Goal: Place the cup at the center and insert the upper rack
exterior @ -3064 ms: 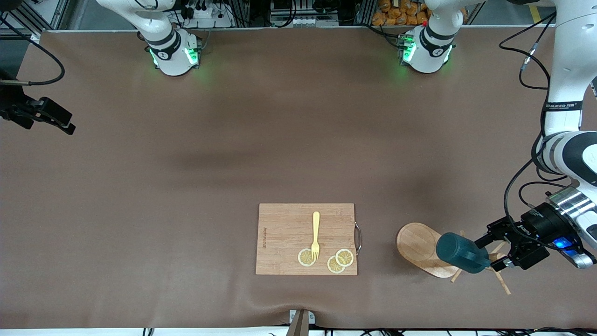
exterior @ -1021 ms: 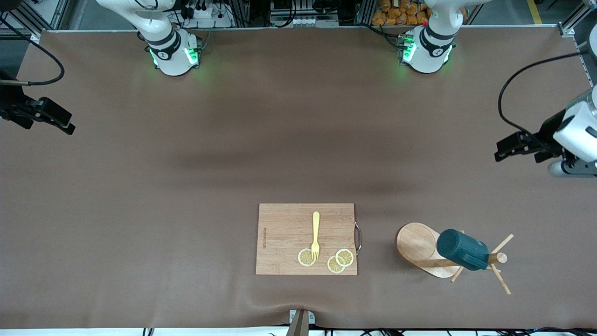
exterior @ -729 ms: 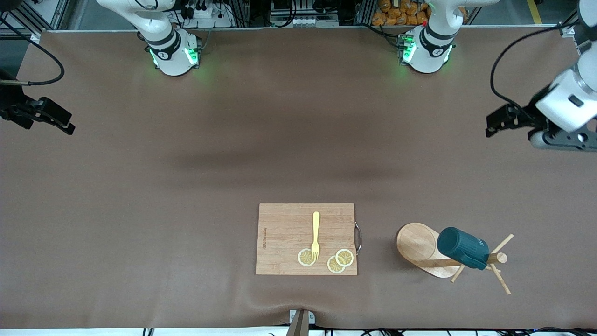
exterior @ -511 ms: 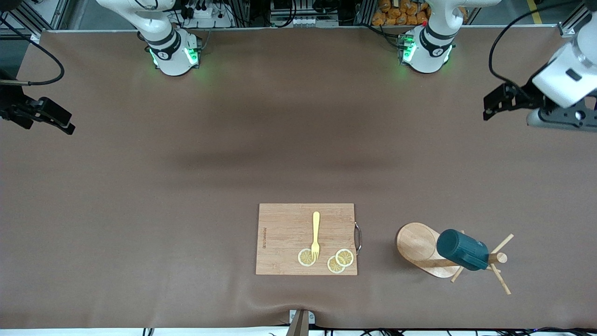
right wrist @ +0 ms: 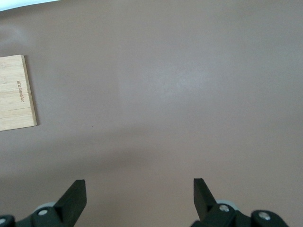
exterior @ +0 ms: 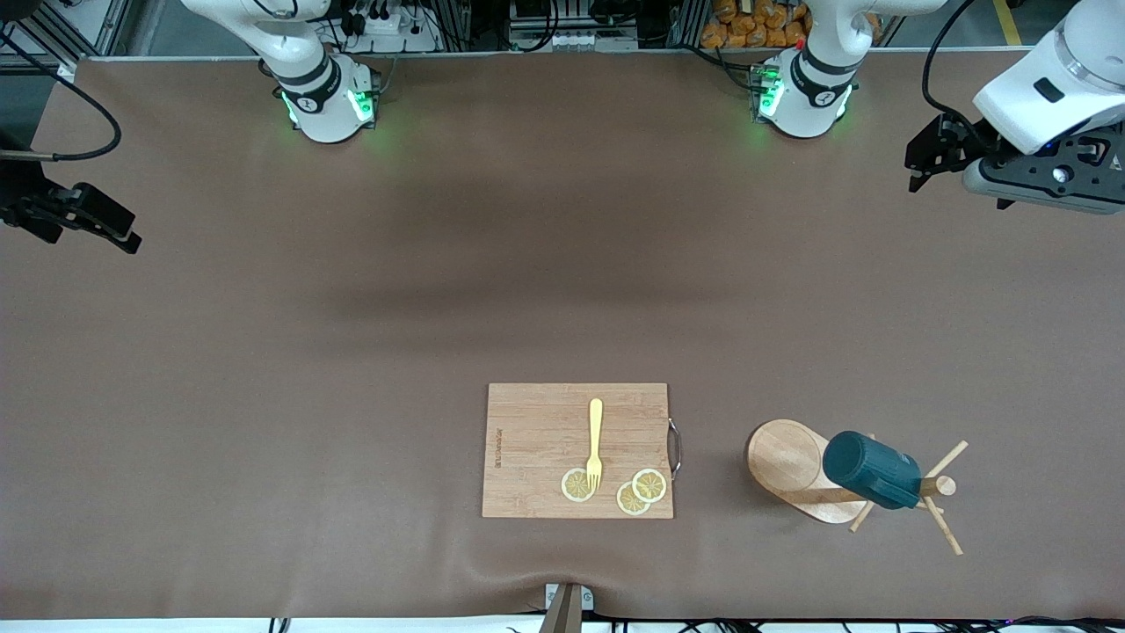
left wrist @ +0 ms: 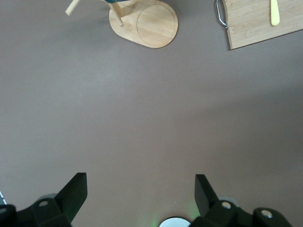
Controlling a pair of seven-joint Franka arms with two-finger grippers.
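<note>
This is a robotics lab set up with kitchen props. Two white arm bases with green status lights (exterior: 327,98) are bolted along one edge of a bench (exterior: 352,352) covered in plain brown matting, and next to those bases stand aluminium framing, power strips and loose cables (exterior: 387,22). On the matting, well apart from the bases, a wooden cutting board (exterior: 536,448) lies as a staged prop.

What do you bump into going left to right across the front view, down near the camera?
Cutting board → fork → lemon slices → mug tree → cup hanging on it.
</note>
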